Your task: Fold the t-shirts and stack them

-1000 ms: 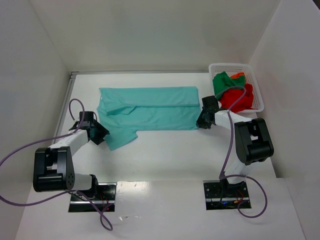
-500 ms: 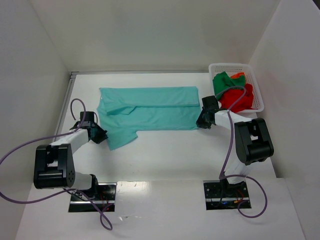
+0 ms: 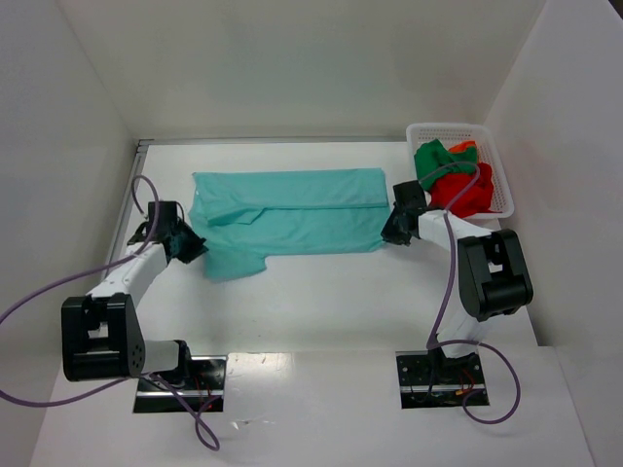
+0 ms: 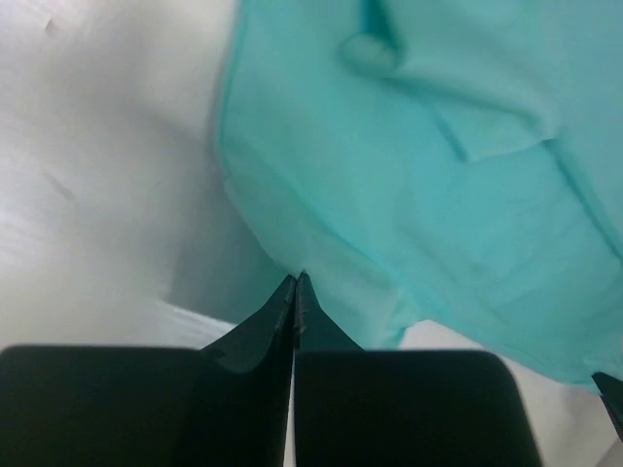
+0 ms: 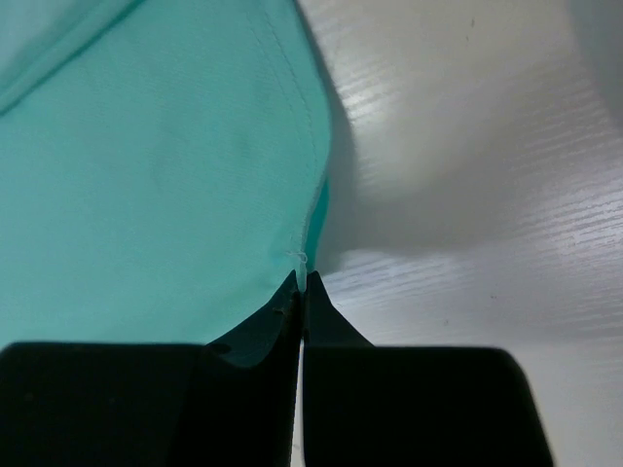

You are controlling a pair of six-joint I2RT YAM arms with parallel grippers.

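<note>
A teal t-shirt (image 3: 292,209) lies spread across the middle of the table, partly folded lengthwise. My left gripper (image 3: 195,248) is shut on its lower left sleeve corner, and the cloth (image 4: 409,175) rises off the table from the pinched edge at the left gripper (image 4: 296,282). My right gripper (image 3: 387,233) is shut on the shirt's lower right corner, where the hem (image 5: 195,165) runs into the closed tips of the right gripper (image 5: 302,282). Green (image 3: 433,161), red (image 3: 462,195) and orange (image 3: 465,146) t-shirts lie heaped in the basket.
A white plastic lattice basket (image 3: 446,129) stands at the back right, close to the right arm. White walls enclose the table on the left, back and right. Purple cables loop from both arms.
Both grippers have closed on the teal shirt. The left gripper has moved up and back, lifting the lower left sleeve flap, which now looks shorter. The right gripper has shifted only slightly.
</note>
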